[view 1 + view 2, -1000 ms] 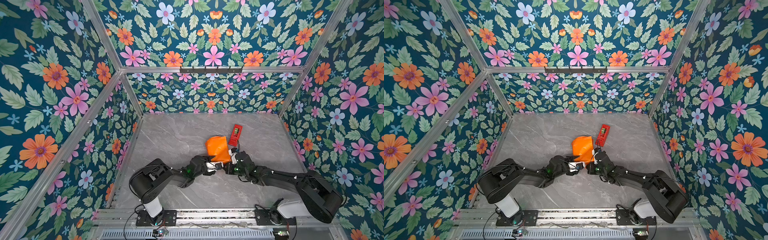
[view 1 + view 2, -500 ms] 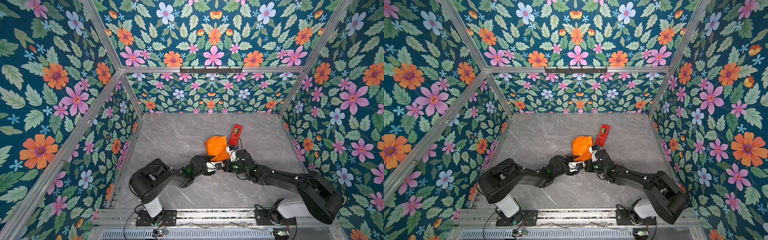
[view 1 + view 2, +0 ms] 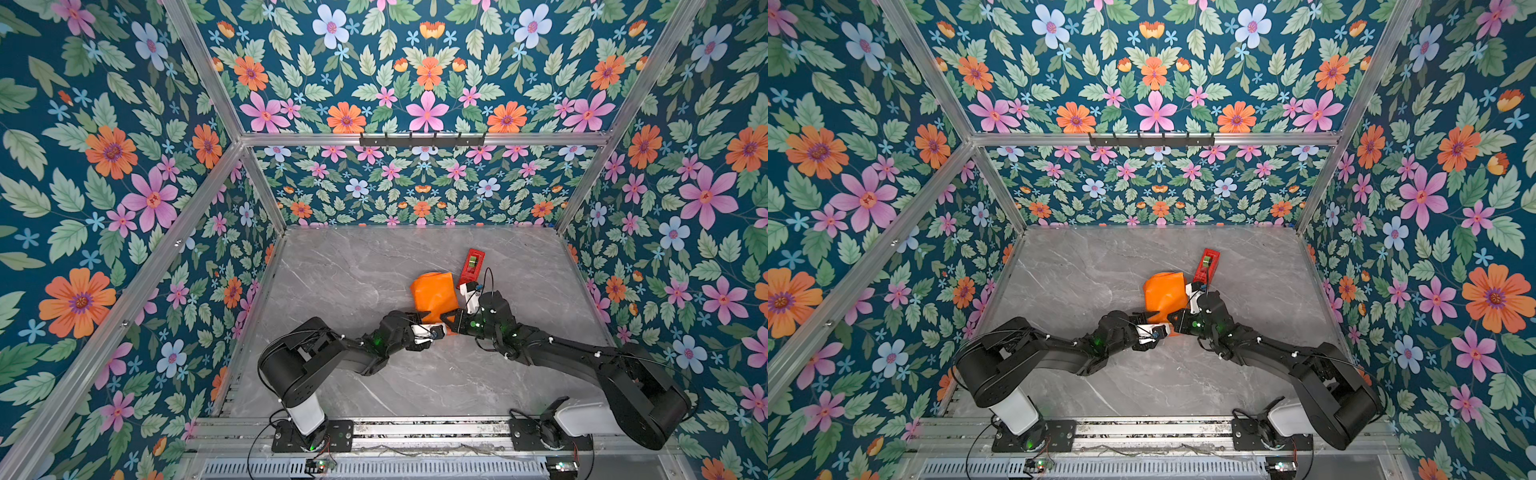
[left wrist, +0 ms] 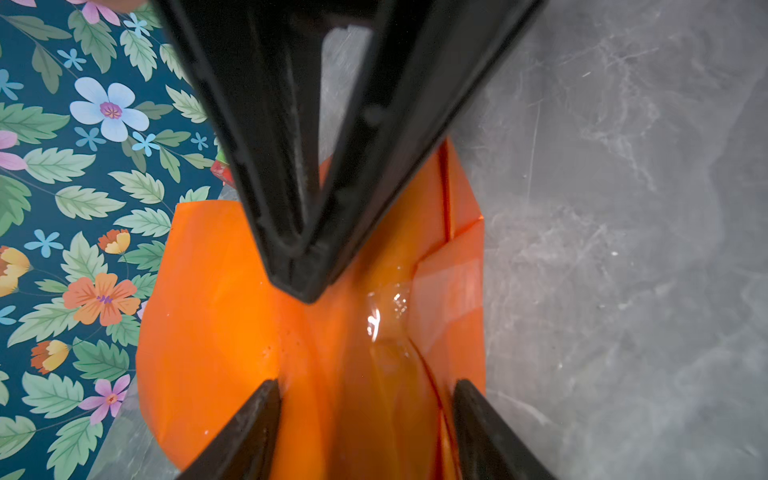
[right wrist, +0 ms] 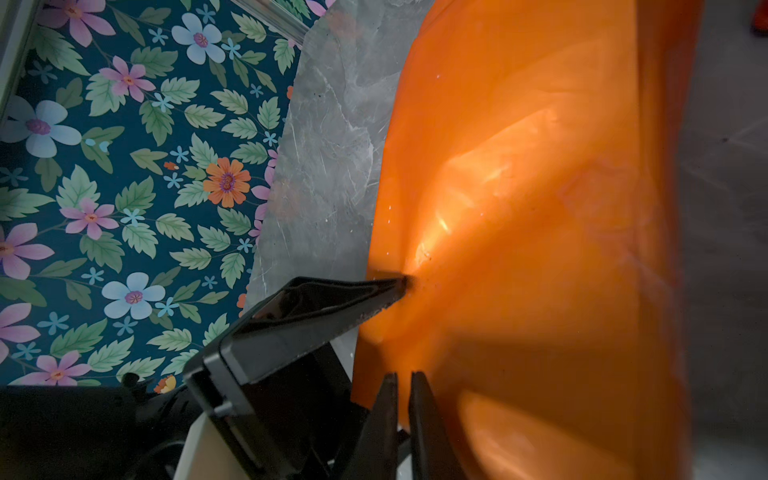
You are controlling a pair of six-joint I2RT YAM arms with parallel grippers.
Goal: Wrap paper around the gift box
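Note:
The paper (image 3: pixel 434 296) (image 3: pixel 1165 294), glossy orange, is folded into a parcel in the middle of the table. It hides the gift box. At the parcel's near end my left gripper (image 3: pixel 433 329) (image 4: pixel 365 395) is open. Its fingers (image 4: pixel 266 419) stand wide apart with the folded paper (image 4: pixel 232 316) between and under them. One fingertip (image 5: pixel 395 289) touches the paper (image 5: pixel 540 208). My right gripper (image 3: pixel 451 322) (image 5: pixel 404 376) is shut, with nothing visible between its fingers. Its closed tip (image 4: pixel 307 286) is raised above the paper beside a shiny strip of clear tape (image 4: pixel 384 316).
A red tape dispenser (image 3: pixel 471 266) (image 3: pixel 1206 264) lies just behind and right of the parcel. Flowered walls (image 3: pixel 249 270) enclose the grey marble table (image 3: pixel 353 270) on three sides. Both arms reach in from the front rail.
My right gripper has risen and shifted a little toward the back of the table. The parcel and the left arm have hardly moved.

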